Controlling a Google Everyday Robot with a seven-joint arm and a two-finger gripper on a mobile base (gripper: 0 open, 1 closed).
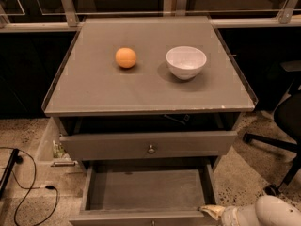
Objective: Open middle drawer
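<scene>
The middle drawer (146, 189) stands pulled far out below the top drawer (117, 146). Its plain grey inside is bare, and its front runs along the bottom edge of the view, where its knob (153, 223) just shows. The top drawer, with its round metal knob (151, 149), is pushed in. My gripper (212, 212) is at the bottom right, its cream tip at the right end of the middle drawer's front edge. My white arm (270, 213) comes in behind it from the right. The lowest drawer is out of view.
An orange ball (126, 58) and a white bowl (186, 61) sit on the cabinet top (141, 93). Office chair legs (277, 145) stand on the floor to the right. A black cable (28, 192) lies on the floor to the left, beside a pale plastic bin (47, 147).
</scene>
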